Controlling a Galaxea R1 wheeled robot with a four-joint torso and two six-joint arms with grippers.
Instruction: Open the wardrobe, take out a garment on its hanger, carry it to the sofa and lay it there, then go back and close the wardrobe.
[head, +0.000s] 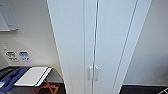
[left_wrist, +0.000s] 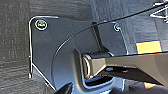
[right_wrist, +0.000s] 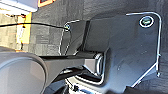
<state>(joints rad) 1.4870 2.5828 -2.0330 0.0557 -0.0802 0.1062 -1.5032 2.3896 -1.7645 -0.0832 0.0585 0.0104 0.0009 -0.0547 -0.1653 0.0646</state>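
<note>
1. Facing the wardrobe (head: 100, 37) from close range, I see it as a tall white cabinet that takes up the middle of the head view; both slim panelled doors are closed, with a thin dark seam running down between them.
2. Two small white vertical handles (head: 93, 73) sit side by side low on the doors, one on each side of the seam.
3. To the left of the wardrobe, two small labels (head: 18, 56) are fixed to the pale wall; each has a dark or blue header and lines of print beneath, but I cannot read any of the writing or make out a brand.
4. Below the labels stands a white-topped folding table (head: 32, 76) on orange-brown crossed legs (head: 46, 88), with a blue object (head: 11, 78) lying just beside it at the left edge.
5. A pale wall-mounted panel (head: 7, 18) occupies the upper left corner of the head view.
6. The left wrist view looks past the robot's dark plate onto dark grey carpet (left_wrist: 15, 45), where an orange-yellow patch (left_wrist: 148, 47) shows; the left claw is open.
7. The right wrist view shows the same carpet and an orange strip (right_wrist: 26, 27) near a white object; the right claw is likewise open.
</note>
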